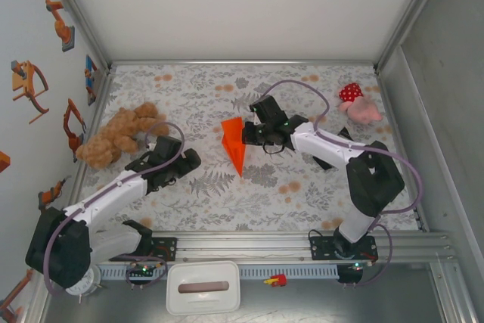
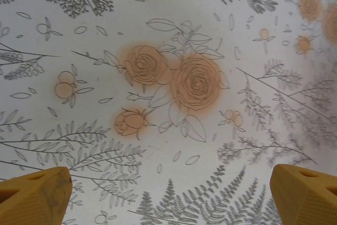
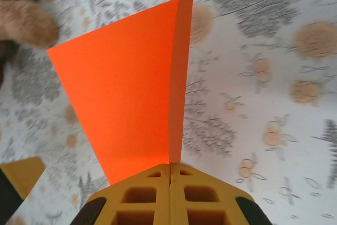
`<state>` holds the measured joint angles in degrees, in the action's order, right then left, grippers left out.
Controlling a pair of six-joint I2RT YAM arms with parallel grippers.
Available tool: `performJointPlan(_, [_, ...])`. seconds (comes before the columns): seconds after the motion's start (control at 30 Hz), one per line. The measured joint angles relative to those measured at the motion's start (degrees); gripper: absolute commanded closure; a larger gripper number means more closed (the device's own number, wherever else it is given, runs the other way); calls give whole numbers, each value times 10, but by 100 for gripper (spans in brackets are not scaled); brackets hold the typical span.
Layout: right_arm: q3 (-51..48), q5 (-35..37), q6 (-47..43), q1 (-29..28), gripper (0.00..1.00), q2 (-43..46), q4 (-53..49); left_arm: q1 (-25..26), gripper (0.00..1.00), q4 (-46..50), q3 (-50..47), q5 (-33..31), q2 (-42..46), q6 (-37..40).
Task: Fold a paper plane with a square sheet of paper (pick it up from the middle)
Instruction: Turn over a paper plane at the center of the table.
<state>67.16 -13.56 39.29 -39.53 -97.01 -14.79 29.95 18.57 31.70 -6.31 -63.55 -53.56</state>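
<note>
The right jaws are pressed fully together on the paper plane, while the left jaws stand as wide as they go and hold nothing.

From the overhead camera, we see the orange dart held up above the middle of the floral counter, its point toward the arm bases, with the right jaws at its right edge. The left jaws hover over bare cloth, well apart from the paper and just beside the brown teddy bear; we judge they are ready to move in on the plane. A red polka-dot plush sits at the far right. Robot-arm stickers on the left wall carry no lettering we can read.

In the left wrist view, two yellow fingertips frame printed roses, with nothing between them.

In the right wrist view, the closed jaws pinch the plane at its centre crease: one wing spreads to the left, the other flap rises edge-on. We take this grip at the fold to be for keeping the layers together. The paper is plain, with no print.
</note>
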Motion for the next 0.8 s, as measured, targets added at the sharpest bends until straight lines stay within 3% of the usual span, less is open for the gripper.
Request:
performJointPlan(0.23, [-70,-105,10,16,100,-35,112,0,0,-63,-17,48,13,-5])
performJointPlan(0.5, [-137,-157,29,58,100,-50,186,8,14,-154,-20,126,-58,-16])
performJointPlan(0.7, [-162,-163,33,75,100,-51,207,45,25,-188,19,157,-142,-17])
performJointPlan(0.8, [-171,-163,36,78,100,-51,214,63,36,-202,52,168,-181,-15])
